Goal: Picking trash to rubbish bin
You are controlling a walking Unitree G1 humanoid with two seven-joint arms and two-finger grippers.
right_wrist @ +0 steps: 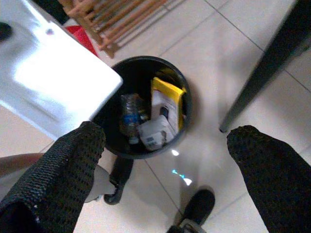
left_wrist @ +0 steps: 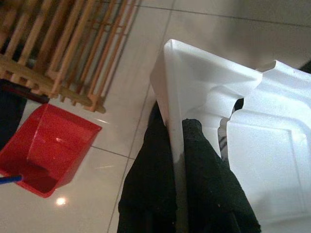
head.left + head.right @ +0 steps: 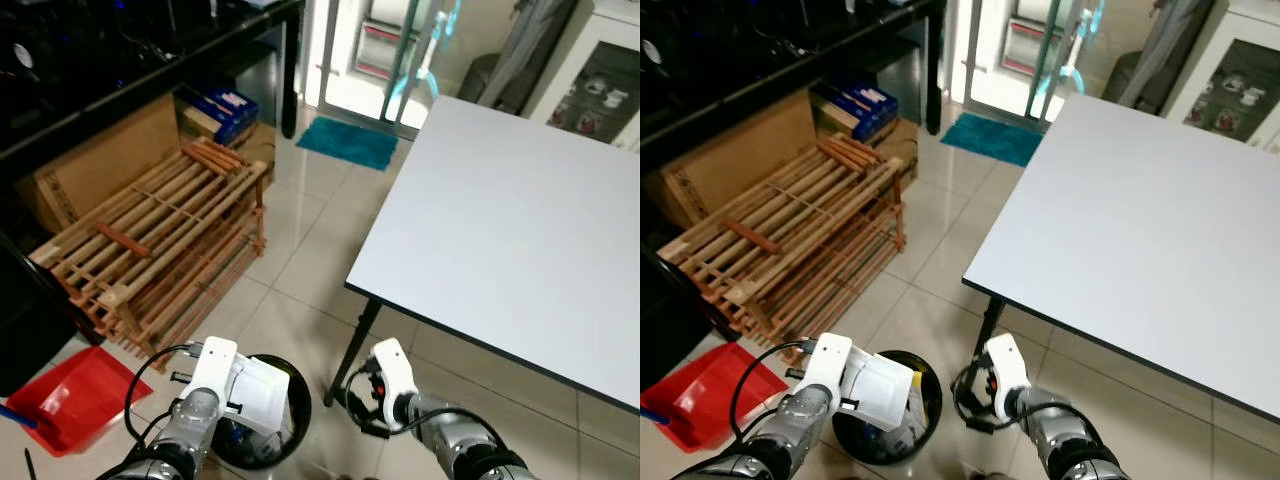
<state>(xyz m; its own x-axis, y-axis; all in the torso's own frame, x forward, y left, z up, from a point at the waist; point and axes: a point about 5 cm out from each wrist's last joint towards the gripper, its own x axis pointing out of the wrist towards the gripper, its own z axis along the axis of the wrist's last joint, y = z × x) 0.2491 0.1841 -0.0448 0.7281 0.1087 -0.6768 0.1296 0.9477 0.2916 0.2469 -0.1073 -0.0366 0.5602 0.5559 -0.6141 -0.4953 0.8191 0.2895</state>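
Observation:
My left gripper (image 2: 175, 124) is shut on the edge of a white foam tray (image 3: 264, 393), one finger on each side of its rim. The tray hangs over the left side of a round black rubbish bin (image 3: 303, 398) on the tiled floor. Inside the bin (image 1: 142, 77) lie a clear plastic bottle (image 1: 129, 115), a yellow packet (image 1: 168, 99) and a white carton (image 1: 155, 134). My right gripper (image 1: 167, 132) is open with nothing between its fingers. It hovers just right of the bin, close to the table leg (image 3: 355, 350).
A white table (image 3: 520, 220) stands on the right, its black leg just right of the bin. A wooden slatted rack (image 3: 160, 240) and a red dustpan (image 3: 75, 395) lie to the left. A teal mat (image 3: 348, 142) sits by the far door.

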